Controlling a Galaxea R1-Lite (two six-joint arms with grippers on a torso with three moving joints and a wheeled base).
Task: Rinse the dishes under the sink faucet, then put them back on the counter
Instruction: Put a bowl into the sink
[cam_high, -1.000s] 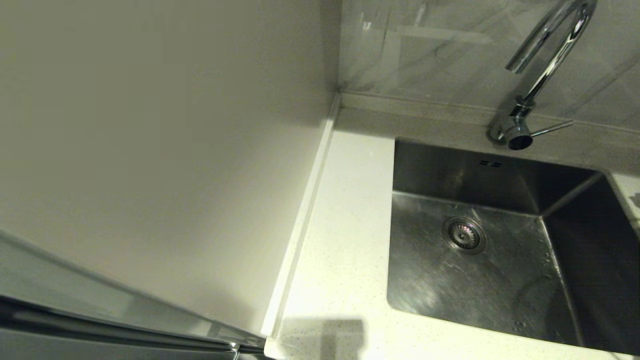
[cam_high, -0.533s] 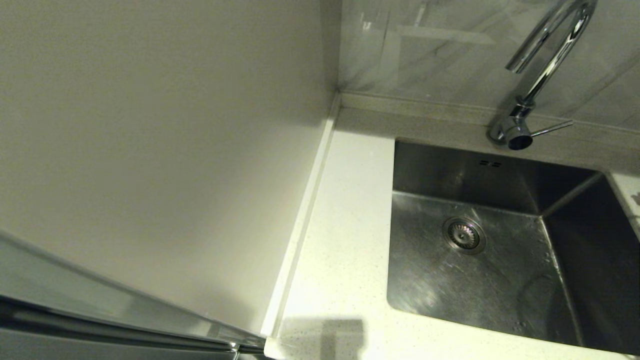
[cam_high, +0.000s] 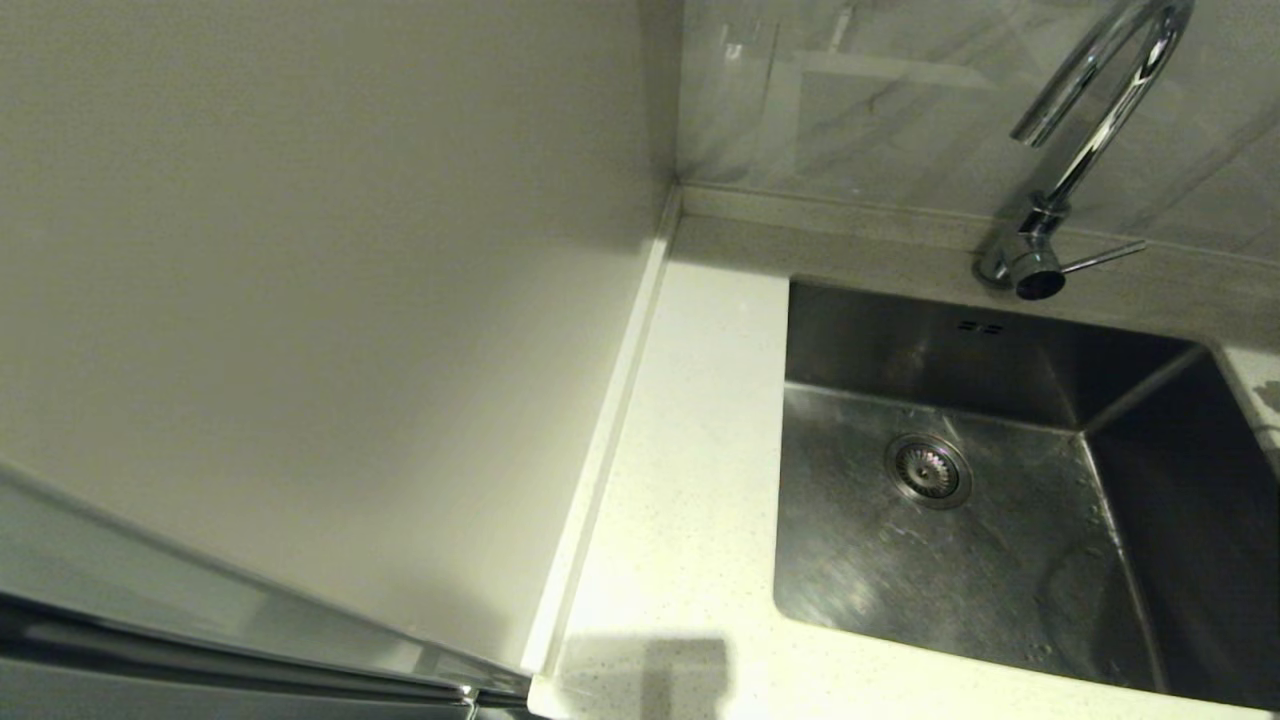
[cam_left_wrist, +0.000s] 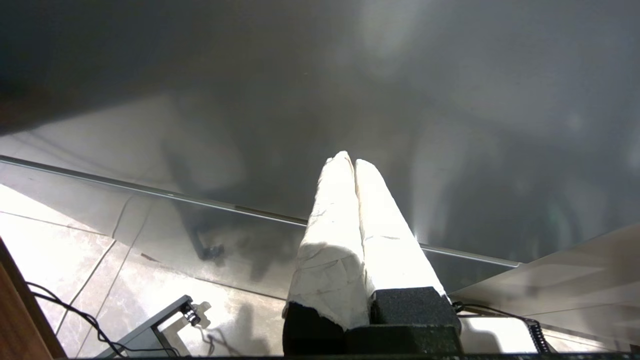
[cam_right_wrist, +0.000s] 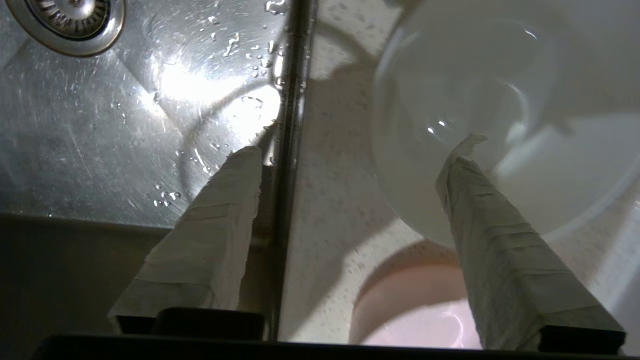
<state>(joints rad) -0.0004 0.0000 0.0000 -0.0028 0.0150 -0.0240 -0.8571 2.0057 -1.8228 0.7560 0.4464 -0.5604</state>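
While my right gripper (cam_right_wrist: 350, 150) hangs with its fingers (cam_right_wrist: 215, 210) spread wide and holding nothing, one finger stands over the sink (cam_right_wrist: 100, 125) edge and the other over a whitish bowl (cam_right_wrist: 450, 100) sitting upright on the counter (cam_right_wrist: 330, 200), mouth up; being round, it has no long axis. A pink bowl (cam_right_wrist: 415, 310) lies just nearer my wrist, also upright. I judge this bowl not yet rinsed, though droplets dot the steel and the faucet (cam_high: 1090, 120) runs dry. I cannot see a third bowl, so what remains is unclear. My left gripper (cam_left_wrist: 355, 165) is parked away from the counter, fingers pressed together.
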